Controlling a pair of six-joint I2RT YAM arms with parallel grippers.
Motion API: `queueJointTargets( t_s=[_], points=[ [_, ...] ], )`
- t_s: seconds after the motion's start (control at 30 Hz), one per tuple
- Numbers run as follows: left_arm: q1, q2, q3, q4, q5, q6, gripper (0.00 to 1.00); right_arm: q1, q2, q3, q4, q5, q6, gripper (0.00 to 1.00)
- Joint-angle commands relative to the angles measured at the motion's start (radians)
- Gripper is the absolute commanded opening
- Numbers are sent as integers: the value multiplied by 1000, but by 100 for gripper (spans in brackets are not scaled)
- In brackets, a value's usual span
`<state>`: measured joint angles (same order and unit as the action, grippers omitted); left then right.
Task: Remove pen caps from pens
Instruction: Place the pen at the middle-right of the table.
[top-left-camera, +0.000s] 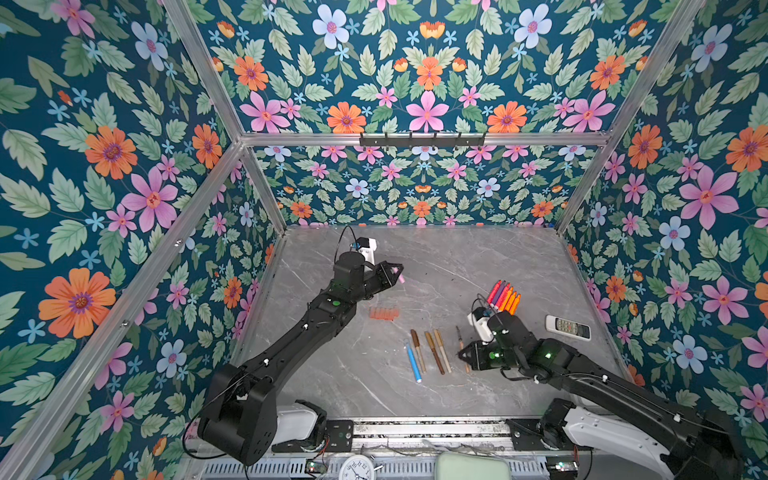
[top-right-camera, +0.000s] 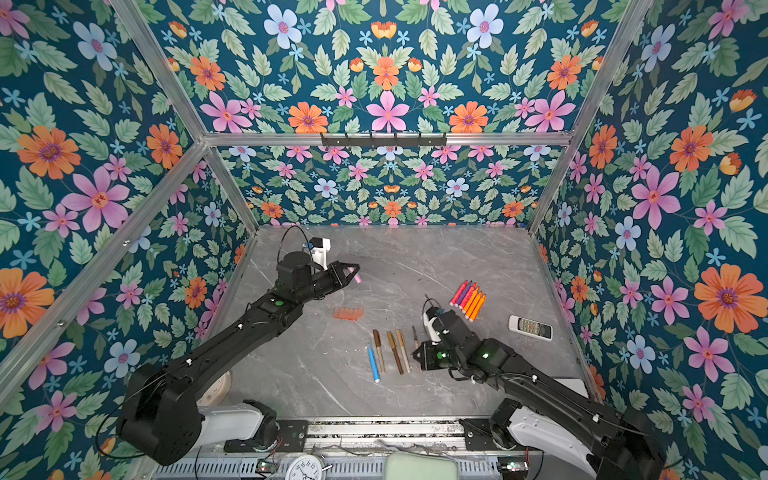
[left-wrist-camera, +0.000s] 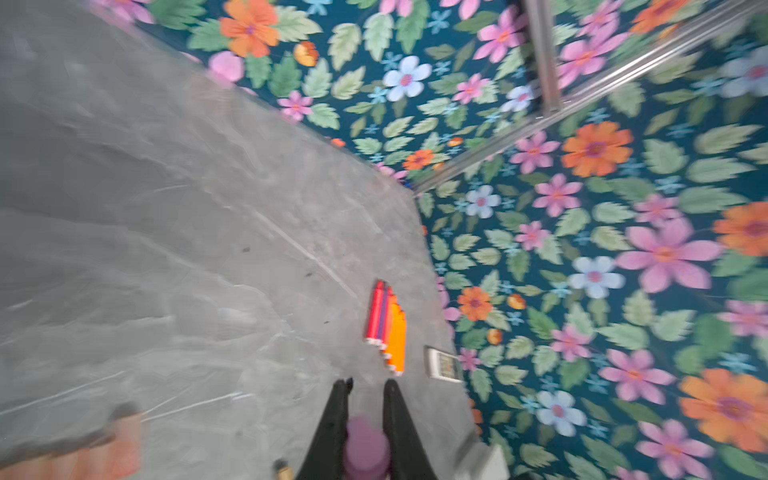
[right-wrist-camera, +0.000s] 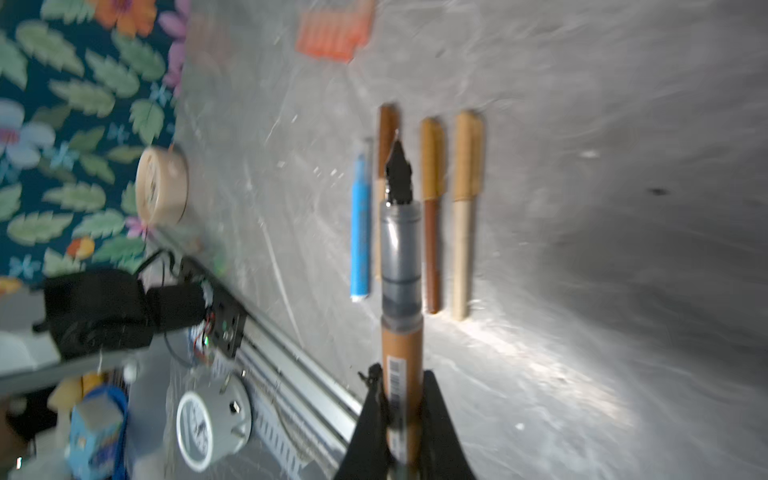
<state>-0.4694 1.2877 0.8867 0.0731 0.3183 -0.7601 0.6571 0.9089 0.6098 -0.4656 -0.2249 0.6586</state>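
- Near: right pincer (right-wrist-camera: 402, 374) clamps brown pen (right-wrist-camera: 402, 332) by barrel; cap off, black nib exposed.
- Just beside it: four pens (top-left-camera: 434, 352) lie parallel on the bench (top-left-camera: 457, 257).
- Beyond: orange caps (top-left-camera: 384, 313) in a row; bundled pens (top-left-camera: 505, 297), red to orange, to their right.
- Farthest: left pincer (left-wrist-camera: 369, 382) grips pink cap (left-wrist-camera: 368, 449).

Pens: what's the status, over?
Left hand shut on pink cap. Right hand shut on brown pen, tip bare. Three capped pens on table. Remote lies apart, no obstruction.
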Motion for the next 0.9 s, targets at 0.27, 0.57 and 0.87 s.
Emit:
queueJointTargets(
  t_s=[0.27, 0.57, 0.87],
  points=[
    [136, -4, -165, -378, -474, 270, 0, -667, 24, -5, -163, -74, -47, 0],
    [243, 205, -174, -213, -245, 331, 0, -767, 258, -38, 38, -8, -56, 0],
    [260, 344, -120, -121, -131, 334, 2, -798, 438, 42, 100, 22, -85, 0]
  ],
)
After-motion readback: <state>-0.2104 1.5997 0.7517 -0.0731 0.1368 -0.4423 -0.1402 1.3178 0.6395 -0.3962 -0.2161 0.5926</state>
